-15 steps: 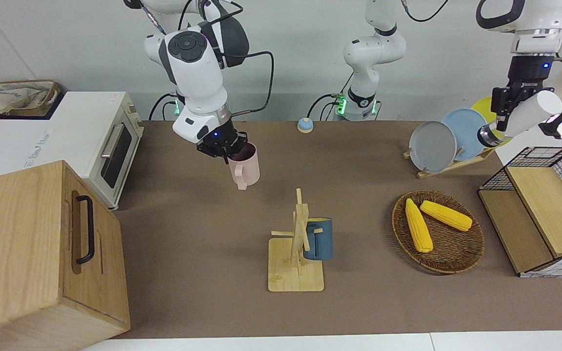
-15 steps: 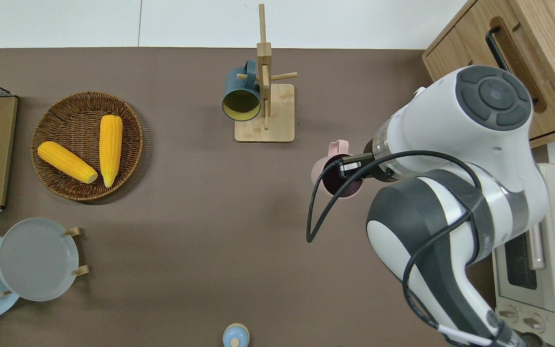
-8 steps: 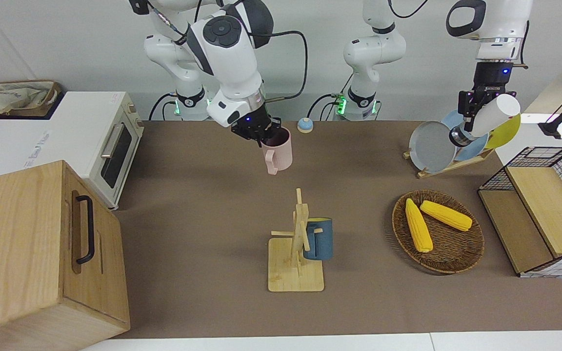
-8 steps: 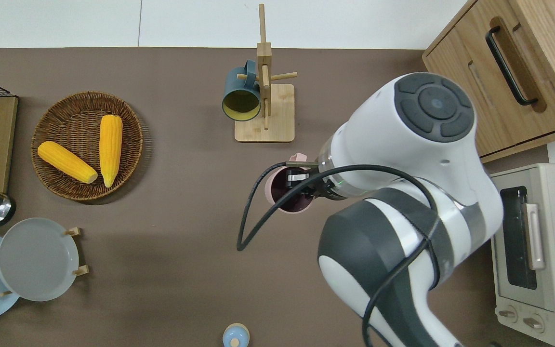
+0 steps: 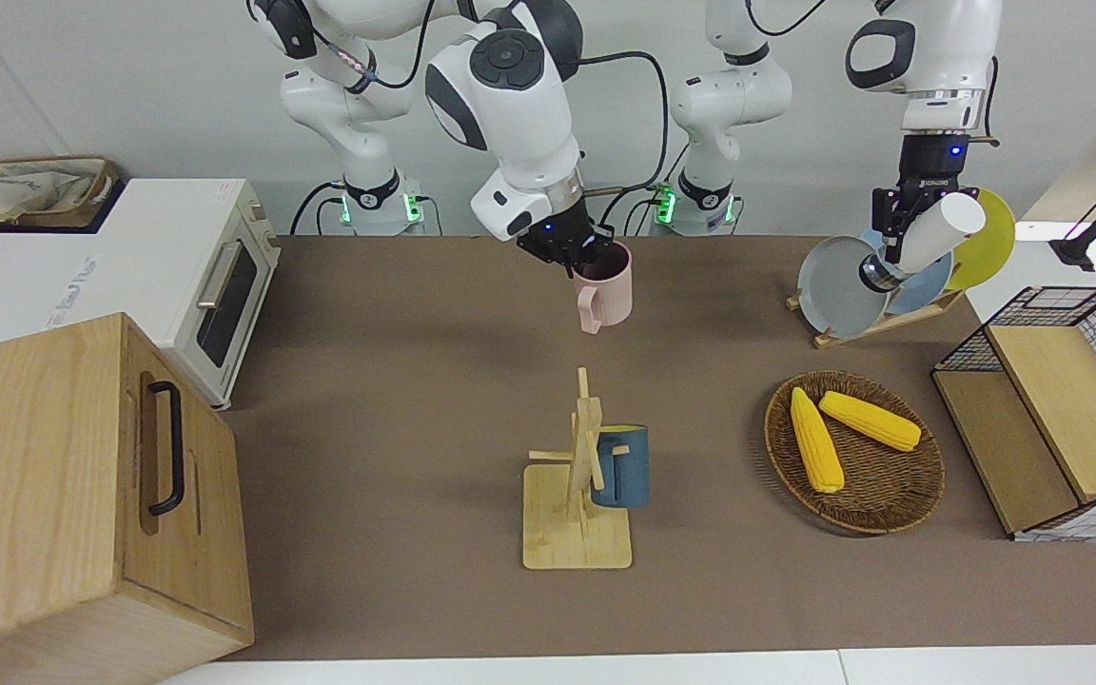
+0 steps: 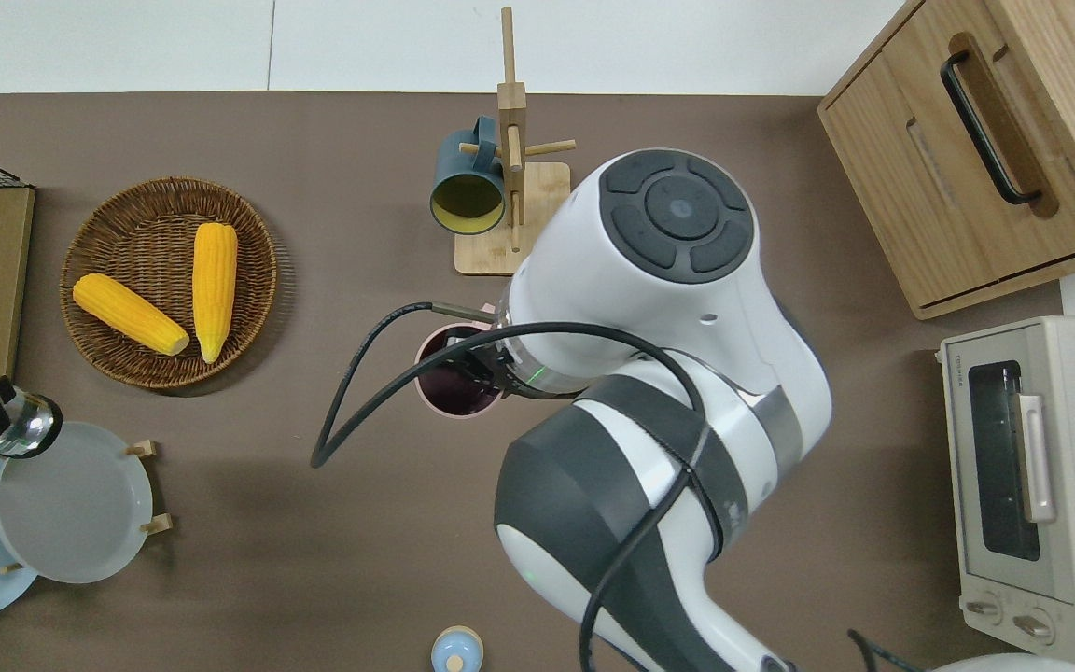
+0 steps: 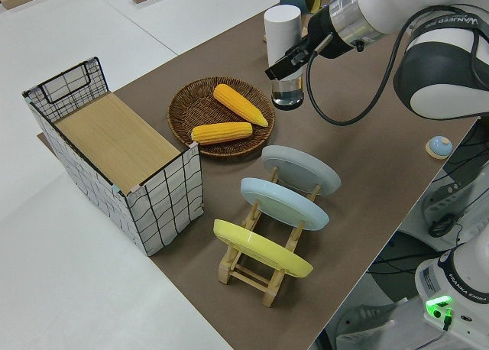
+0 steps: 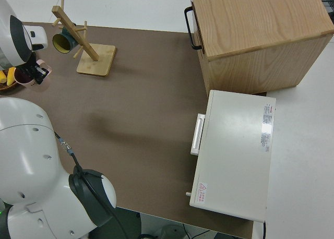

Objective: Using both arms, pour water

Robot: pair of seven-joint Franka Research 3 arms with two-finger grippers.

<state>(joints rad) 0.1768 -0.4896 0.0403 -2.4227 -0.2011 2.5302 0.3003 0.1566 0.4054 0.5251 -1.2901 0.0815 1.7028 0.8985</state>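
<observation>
Both my arms have swung toward the middle of the counter (image 5: 396, 400) since a second ago, the right one carrying its mug well away from the toaster oven (image 5: 215, 285) end. My right hand (image 5: 575, 255) is clamped on the rim of the pink mug (image 5: 604, 297), one finger inside the mouth, holding it upright in the air with the handle pointing away from me; seen from overhead the pink mug (image 6: 455, 383) is over bare counter, nearer to me than the mug stand (image 6: 511, 201). My left hand (image 5: 893, 226) has come in from the wire basket (image 5: 1062, 400) end and grips a white bottle (image 5: 929, 238) around its lower part, tilted, with the steel bottom lowest. From overhead that steel bottom (image 6: 26, 427) shows over the edge of the grey plate (image 6: 71, 504) in the plate rack (image 7: 263, 262).

At the right arm's end stand the wooden cabinet (image 5: 82, 495) and, nearer to me, the toaster oven. The wicker tray (image 5: 857, 457) with two corn cobs (image 5: 816, 438) lies beside the wire basket. A blue mug (image 5: 622, 466) hangs on the mug stand. A small blue bell (image 6: 456, 650) sits close to me.
</observation>
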